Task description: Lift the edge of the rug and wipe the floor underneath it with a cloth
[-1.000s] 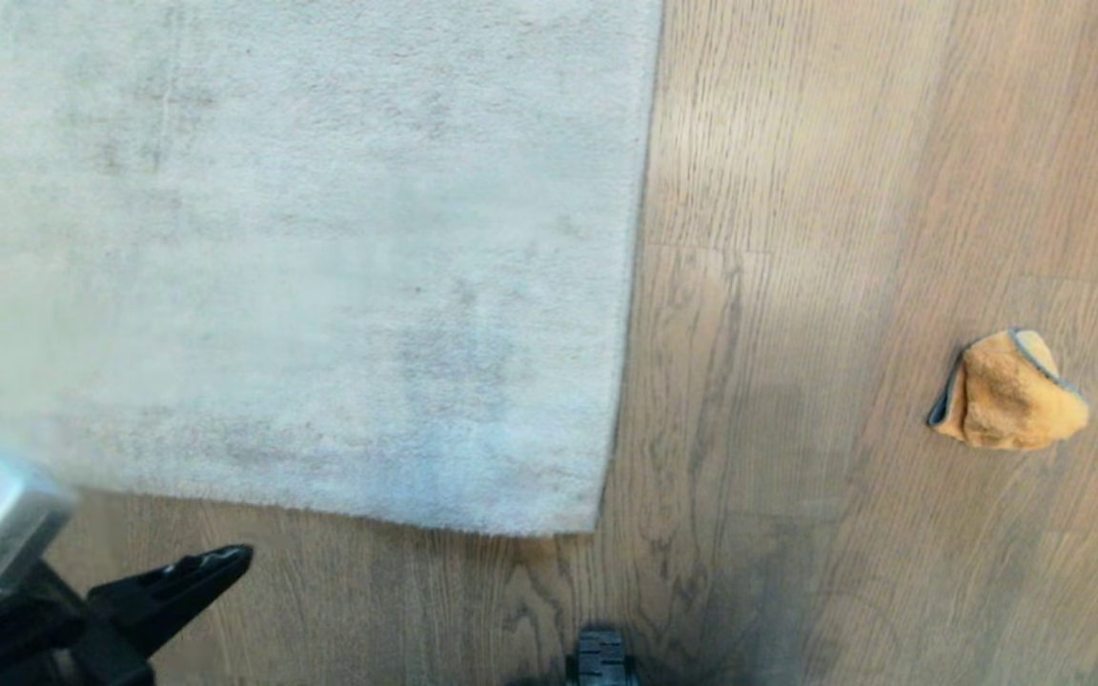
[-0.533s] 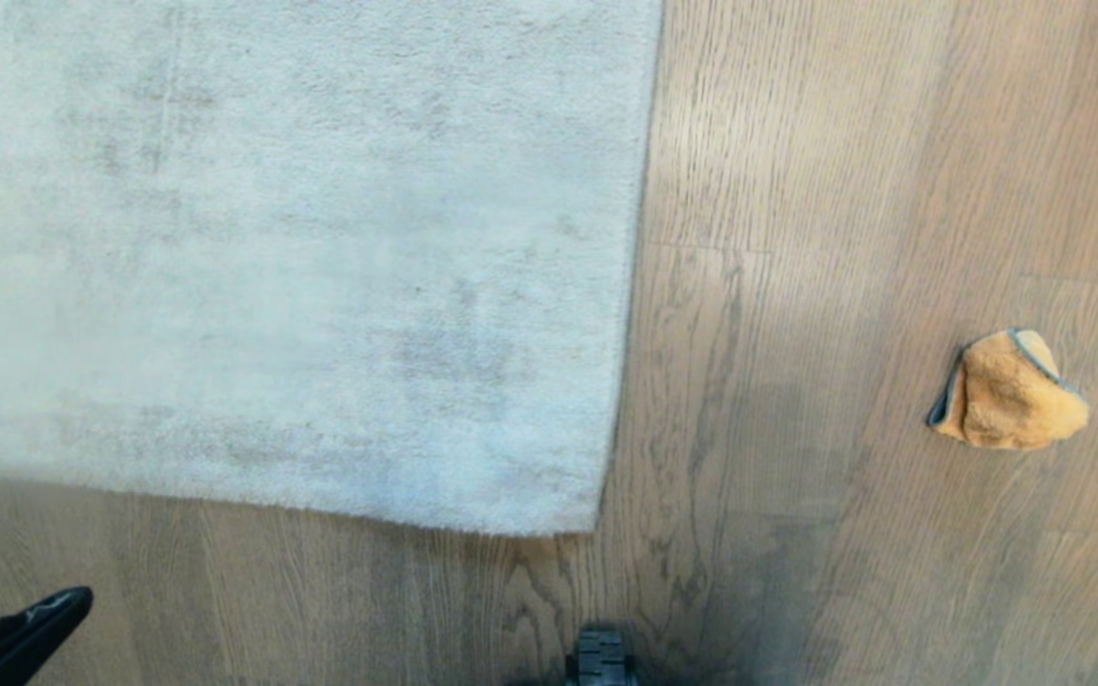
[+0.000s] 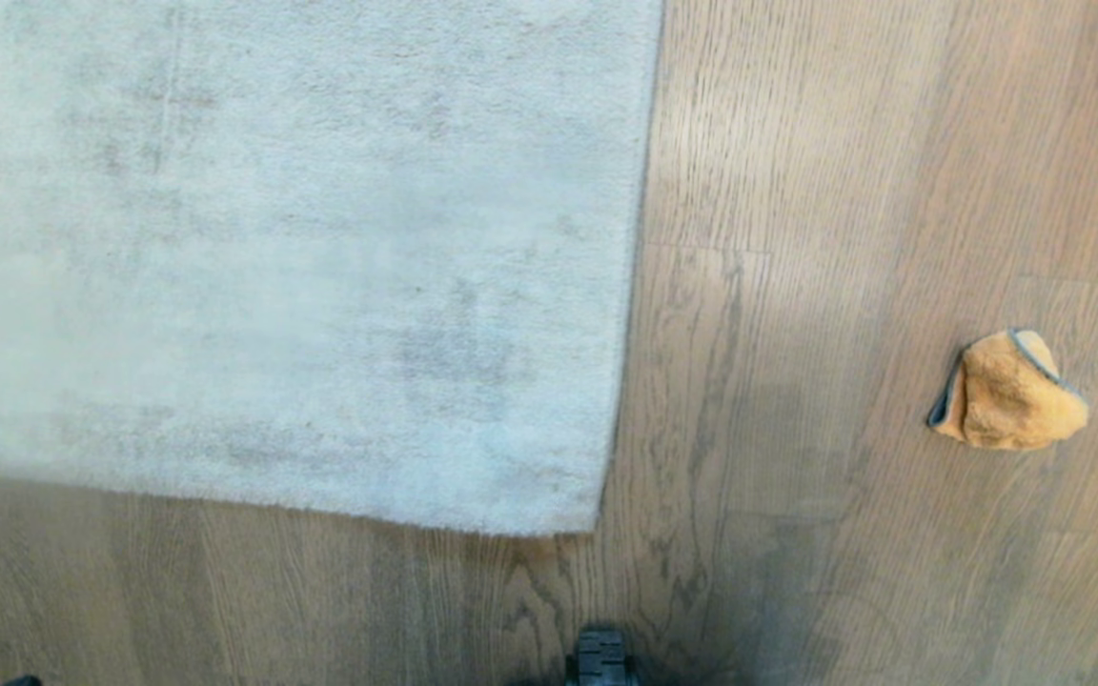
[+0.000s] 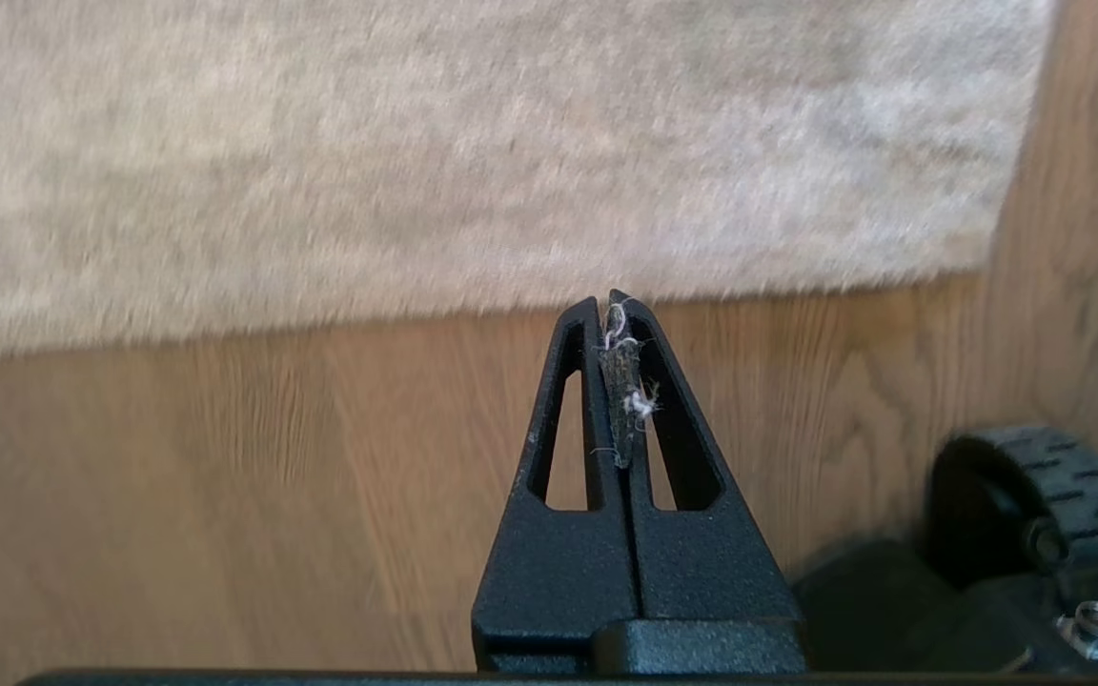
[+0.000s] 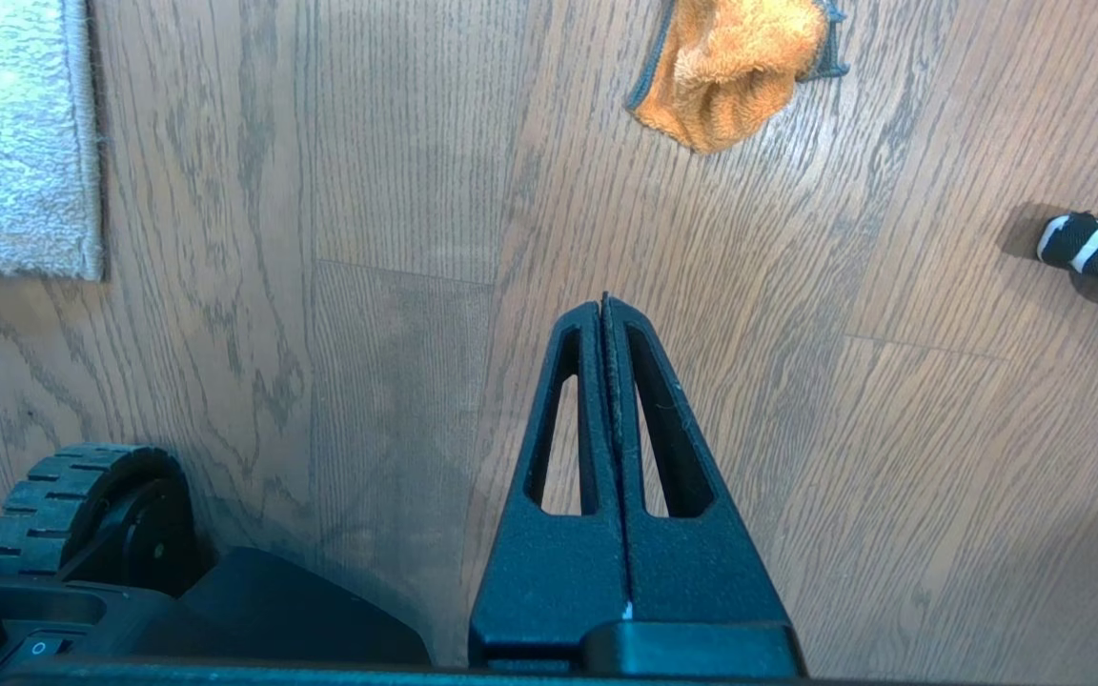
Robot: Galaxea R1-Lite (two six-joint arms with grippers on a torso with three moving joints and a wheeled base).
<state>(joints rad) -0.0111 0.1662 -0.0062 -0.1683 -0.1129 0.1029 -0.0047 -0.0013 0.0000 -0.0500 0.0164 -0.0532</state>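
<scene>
Rug edge (image 3: 621,381) flat on wood-grain floor (image 3: 797,238), orange cloth (image 3: 1006,391) well apart.

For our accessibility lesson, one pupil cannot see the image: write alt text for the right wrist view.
The shut right gripper hangs above the wood floor, holding nothing. Ahead of it lies a crumpled orange cloth; the rug corner lies flat off to one side, and a black-and-white striped object pokes in opposite.

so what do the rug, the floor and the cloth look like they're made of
Rug: pale short-pile textile, fuzzy at the rim. Floor: matte wood-grain planks with dark streaks, wood or laminate. Cloth: fluffy orange microfibre-like fabric with grey trim.
</scene>
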